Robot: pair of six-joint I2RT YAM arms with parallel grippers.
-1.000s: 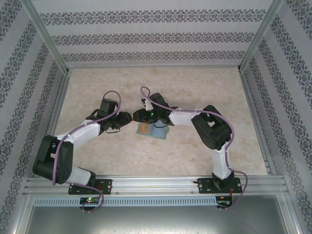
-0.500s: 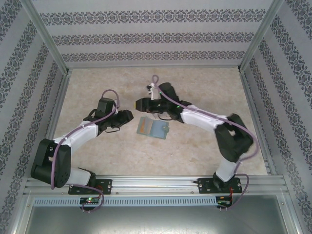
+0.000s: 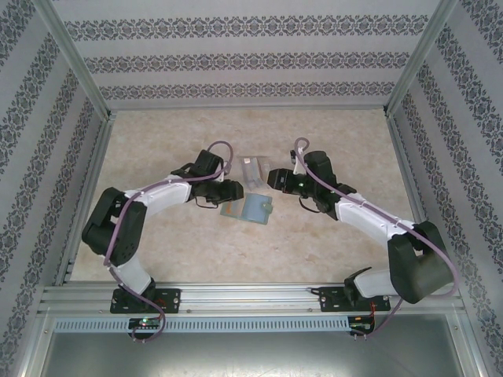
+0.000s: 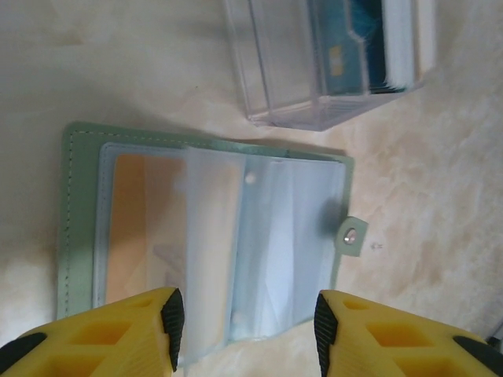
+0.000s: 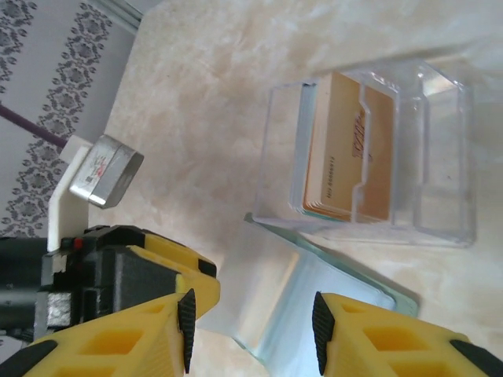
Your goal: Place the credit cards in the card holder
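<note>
Top, left-wrist and right-wrist views of one moment. The card holder [image 4: 212, 236], a sage-green folding wallet, lies open and flat on the marbled table [image 3: 157, 236], its clear plastic sleeves facing up. An orange-tinted panel shows under the sleeves on one side, and a snap tab [image 4: 351, 234] projects from the opposite edge. Just beyond the wallet stands a clear plastic box [image 5: 369, 149], separated from it by a narrow strip of table in the left wrist view. The credit cards [image 5: 346, 153] stand on edge as a stack inside one compartment of this box; the face turned toward the right wrist camera is tan, while bluish edges show from the left wrist view. The left gripper [image 4: 247, 322] hangs over the near edge of the wallet, fingers spread apart with nothing between them. The right gripper [image 5: 253, 330] is beside the box and clear of the wallet, its fingers likewise parted and empty. In the top view the box sits between the two grippers.
</note>
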